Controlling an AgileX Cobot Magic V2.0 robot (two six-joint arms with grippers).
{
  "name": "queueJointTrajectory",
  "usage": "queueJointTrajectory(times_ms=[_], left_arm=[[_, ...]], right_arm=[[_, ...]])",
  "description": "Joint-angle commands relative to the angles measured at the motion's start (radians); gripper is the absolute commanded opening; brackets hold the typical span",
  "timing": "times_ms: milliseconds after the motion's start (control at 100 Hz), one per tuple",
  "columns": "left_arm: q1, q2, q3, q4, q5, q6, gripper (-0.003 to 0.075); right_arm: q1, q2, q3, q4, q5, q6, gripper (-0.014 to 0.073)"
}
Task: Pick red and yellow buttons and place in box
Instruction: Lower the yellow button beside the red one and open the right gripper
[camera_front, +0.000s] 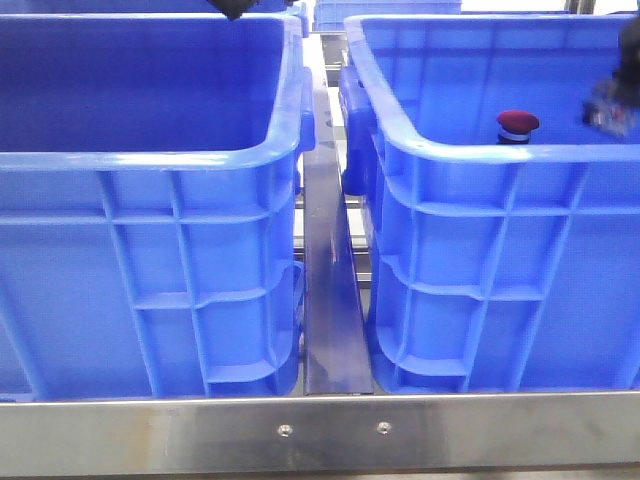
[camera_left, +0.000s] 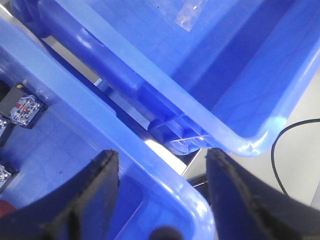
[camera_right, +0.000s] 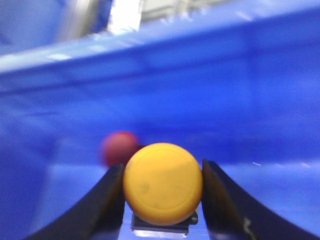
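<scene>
- Nearest the front camera runs the steel rail of the desk, and behind it stand two blue crates side by side: the left crate and the right crate, with a metal strip between them.
- My right end effector is down inside the right crate with the yellow button between its fingers; both fingers touch the cap's sides, so I judge it closed on the button, though whether it is lifted off the floor I cannot tell.
- The red button stands upright inside the right crate, its cap just showing over the near rim; in my right wrist view it sits blurred just behind the yellow one.
- My left end effector hangs with its fingers spread wide and nothing between them, over the rims of two crates.
- Step in hand, as I judge it: the pick of the yellow button; the red one is not yet taken.
- Next I would lift straight up, clear the red button and the crate wall, then carry across to the box. The domed cap could slip if my grip sits too high.
</scene>
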Motion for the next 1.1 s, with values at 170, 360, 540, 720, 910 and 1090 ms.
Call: queueJointTrajectory(times_ms=[170, 360, 540, 720, 910, 1090], left_arm=[[-0.008, -0.031, -0.025, -0.027, -0.050, -0.004, 0.0376], [-0.008, -0.031, -0.025, -0.027, -0.058, -0.004, 0.0376], [-0.008, -0.031, -0.025, -0.027, -0.075, -0.004, 0.0376], [-0.008, -0.031, -0.025, -0.027, -0.077, -0.004, 0.0376], [-0.008, -0.031, -0.025, -0.027, -0.079, -0.004, 0.0376], [-0.008, -0.031, -0.025, -0.027, -0.079, -0.004, 0.0376]], right_arm=[[-0.007, 0.093, -0.059, 0.038, -0.160, -0.013, 0.0201], [-0.006, 0.149, -0.123, 0.038, -0.177, -0.013, 0.0201], [-0.006, 0.189, -0.177, 0.038, -0.179, -0.013, 0.0201], [-0.006, 0.219, -0.198, 0.038, -0.178, -0.013, 0.0201], [-0.006, 0.223, -0.198, 0.038, -0.166, -0.013, 0.0218], [-0.006, 0.223, -0.198, 0.038, -0.147, -0.013, 0.0435]])
